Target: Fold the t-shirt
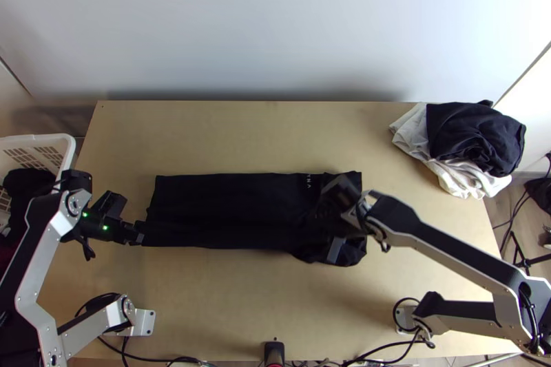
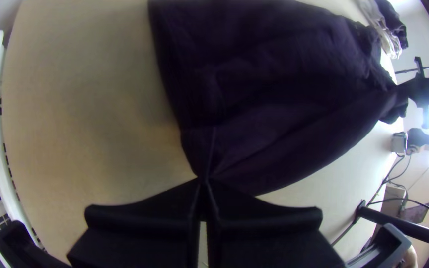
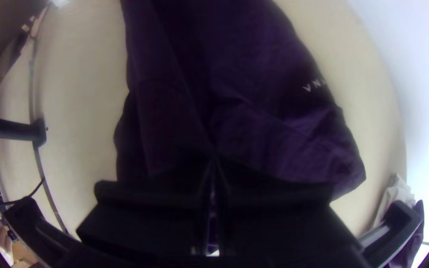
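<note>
On wood tbl. (image 1: 206, 298), oblong black tee (image 1: 220, 208) (rumpled rt. end), L hand (image 1: 140, 233) clenching corner, R hand (image 1: 321, 215) pinching cloth

The t-shirt (image 1: 213, 208) is matt dark cloth, finely creased. Smooth pale wood with a dull sheen makes the table (image 1: 227, 305). The basket (image 1: 41, 139) looks like smooth white plastic; the arm links (image 1: 36, 267) look like satin metal. Rumpled, matt cloth forms the pile (image 1: 475, 136).

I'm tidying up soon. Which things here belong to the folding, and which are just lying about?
Folding:
- t-shirt
- left gripper, pinching its edge
- right gripper, at its other end

Lying about:
- clothes pile
- basket
- cloth in it
</note>
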### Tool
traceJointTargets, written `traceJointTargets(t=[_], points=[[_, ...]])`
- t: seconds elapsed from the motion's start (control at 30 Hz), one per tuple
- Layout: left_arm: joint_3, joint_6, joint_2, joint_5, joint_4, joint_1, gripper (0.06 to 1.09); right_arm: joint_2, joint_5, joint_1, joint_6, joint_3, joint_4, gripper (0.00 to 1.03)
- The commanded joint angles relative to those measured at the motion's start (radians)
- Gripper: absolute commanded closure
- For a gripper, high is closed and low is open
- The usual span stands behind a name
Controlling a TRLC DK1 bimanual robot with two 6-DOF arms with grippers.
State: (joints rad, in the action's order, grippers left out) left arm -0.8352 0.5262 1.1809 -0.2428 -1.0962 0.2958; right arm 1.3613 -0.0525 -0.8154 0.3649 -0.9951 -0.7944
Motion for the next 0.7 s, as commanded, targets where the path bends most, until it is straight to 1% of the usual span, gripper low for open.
traceJointTargets(t=[0.0,0.07,0.17,0.23,0.43,0.67], points=[[-0.097,-0.008,0.043,-0.039,-0.116,-0.029,1.05,0.025,-0.004,0.121,0.037,-0.088,-0.022,1.00],[-0.134,-0.008,0.063,-0.066,-0.188,-0.043,1.05,0.035,-0.006,0.147,0.042,-0.109,-0.025,1.00],[-0.177,-0.037,0.074,-0.089,-0.194,-0.058,1.05,0.053,-0.015,0.193,0.054,-0.140,-0.029,1.00],[-0.205,-0.061,0.097,-0.104,-0.179,-0.067,1.05,0.070,-0.017,0.216,0.063,-0.157,-0.032,1.00],[-0.285,-0.150,0.171,-0.104,-0.074,-0.106,1.05,0.134,-0.023,0.288,0.083,-0.218,-0.031,1.00],[-0.383,-0.230,0.273,-0.101,0.024,-0.133,1.05,0.240,-0.027,0.326,0.083,-0.303,-0.031,1.00]])
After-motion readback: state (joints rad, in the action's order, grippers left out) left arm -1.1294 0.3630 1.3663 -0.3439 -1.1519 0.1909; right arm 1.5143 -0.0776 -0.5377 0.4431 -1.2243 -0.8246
